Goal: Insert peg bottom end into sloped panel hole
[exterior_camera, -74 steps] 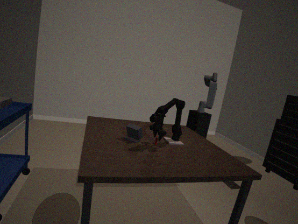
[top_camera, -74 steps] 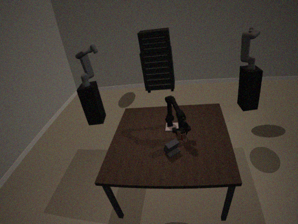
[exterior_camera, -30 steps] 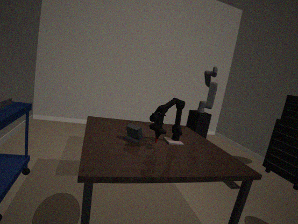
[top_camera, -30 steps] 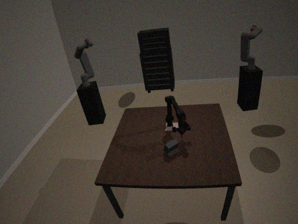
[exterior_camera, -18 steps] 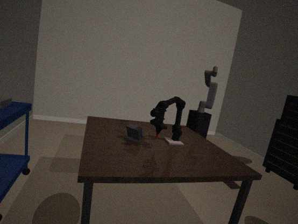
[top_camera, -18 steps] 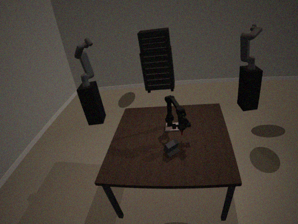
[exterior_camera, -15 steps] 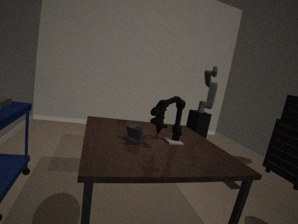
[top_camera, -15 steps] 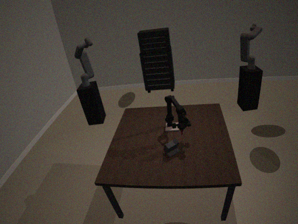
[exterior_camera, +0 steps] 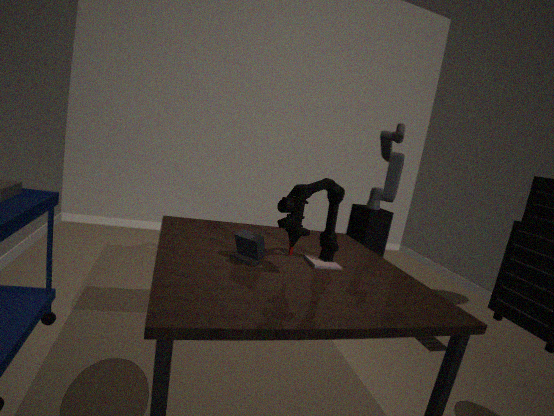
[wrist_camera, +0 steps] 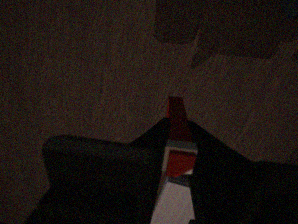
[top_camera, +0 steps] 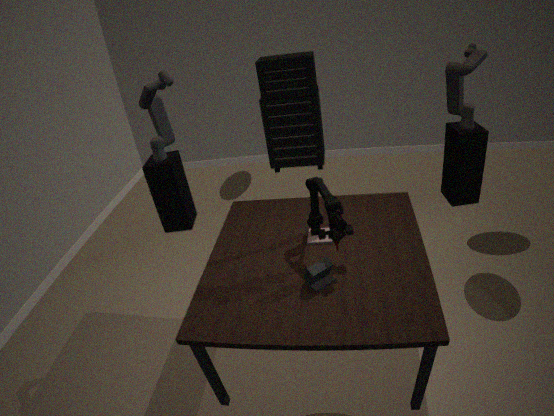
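1. On the left in the exterior view, the sloped panel sat on the table, nothing in it as far as we could tell; its hole was too dark to make out.
2. Just right of it, our gripper had its jaws pinching the red peg, which hung off the table, well short of the panel.
3. We judged pickup done; aligning, pushing in, releasing and retreating remained.
4. We could read no writing or labels anywhere.

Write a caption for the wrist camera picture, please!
The gripper holds the red peg over the dark table, with the sloped panel ahead.
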### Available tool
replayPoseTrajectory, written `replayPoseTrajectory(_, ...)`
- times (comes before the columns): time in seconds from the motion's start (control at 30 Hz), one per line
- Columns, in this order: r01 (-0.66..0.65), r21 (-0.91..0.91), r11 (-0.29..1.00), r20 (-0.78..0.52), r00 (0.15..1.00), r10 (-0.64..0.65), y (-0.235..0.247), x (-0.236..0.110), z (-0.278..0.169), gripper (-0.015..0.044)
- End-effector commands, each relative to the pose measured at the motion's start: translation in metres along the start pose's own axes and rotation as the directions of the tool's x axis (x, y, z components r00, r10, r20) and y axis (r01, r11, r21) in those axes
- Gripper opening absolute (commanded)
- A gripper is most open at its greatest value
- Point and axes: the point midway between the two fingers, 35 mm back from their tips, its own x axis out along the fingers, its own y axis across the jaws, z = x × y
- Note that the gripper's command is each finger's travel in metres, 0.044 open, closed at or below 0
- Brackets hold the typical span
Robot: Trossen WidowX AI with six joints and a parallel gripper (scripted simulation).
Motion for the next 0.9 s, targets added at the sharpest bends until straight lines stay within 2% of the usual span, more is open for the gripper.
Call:
replayPoseTrajectory(0.0,-0.021,-0.008,1.000,0.000,1.000,0.021,-0.002,0.001,0.001,0.0000)
replayPoseTrajectory(0.87,-0.145,-0.056,0.988,0.031,0.989,0.147,-0.021,0.008,0.012,0.0000)
